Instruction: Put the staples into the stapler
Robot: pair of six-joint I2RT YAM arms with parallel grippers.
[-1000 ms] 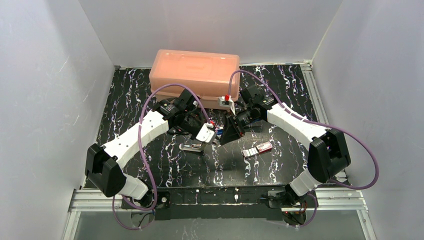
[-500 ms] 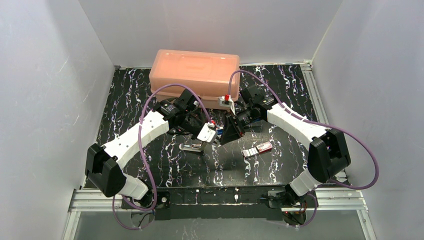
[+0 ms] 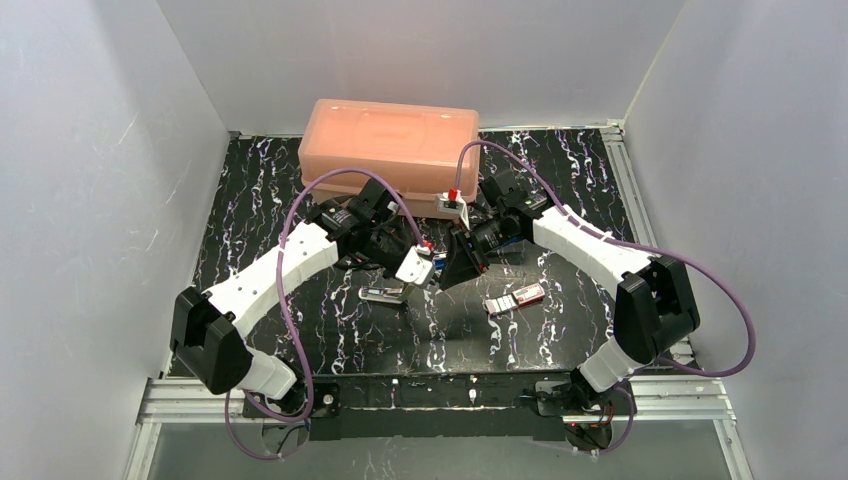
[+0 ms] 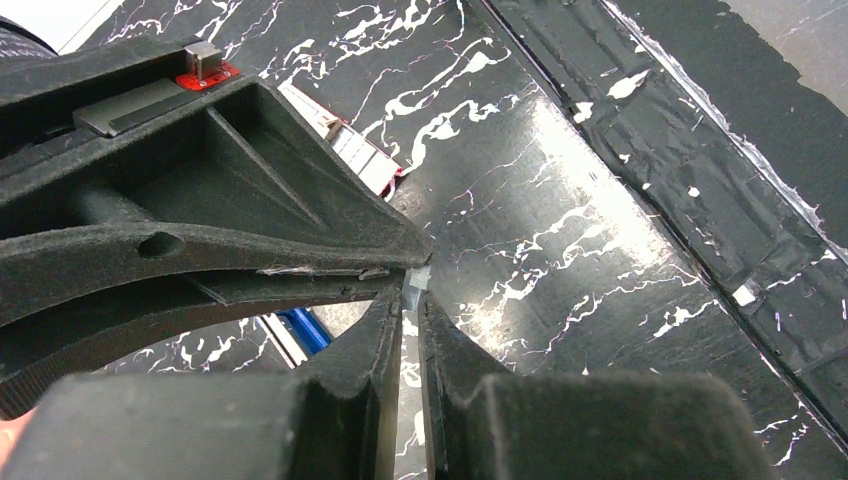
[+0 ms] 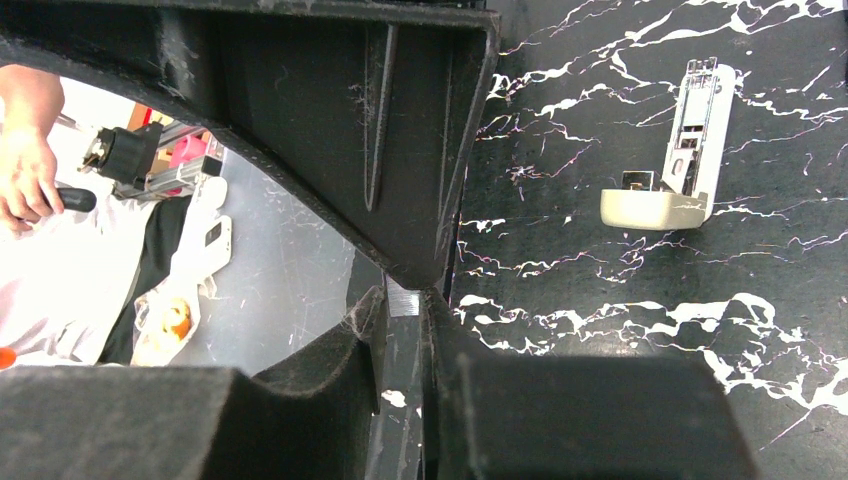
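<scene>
A short silvery strip of staples (image 4: 416, 279) sits between the two grippers, which meet tip to tip above the table's middle. My left gripper (image 4: 411, 292) is shut on one end of it. My right gripper (image 5: 404, 300) is starting to let go of the strip of staples (image 5: 403, 300) from the other side. In the top view the left gripper (image 3: 436, 269) and right gripper (image 3: 447, 274) touch just right of the stapler (image 3: 383, 293), which lies open and grey-white on the table; the right wrist view shows the stapler (image 5: 680, 165) too. The pink-red staples box (image 3: 516, 298) lies to the right, its white tray pulled out.
A large peach plastic case (image 3: 390, 145) stands at the back. A blue object (image 4: 302, 330) lies under the grippers. Grey walls enclose the black marbled table (image 3: 300, 190).
The left jaws have closed in on the strip of staples. Both arms have stayed almost where they were.
</scene>
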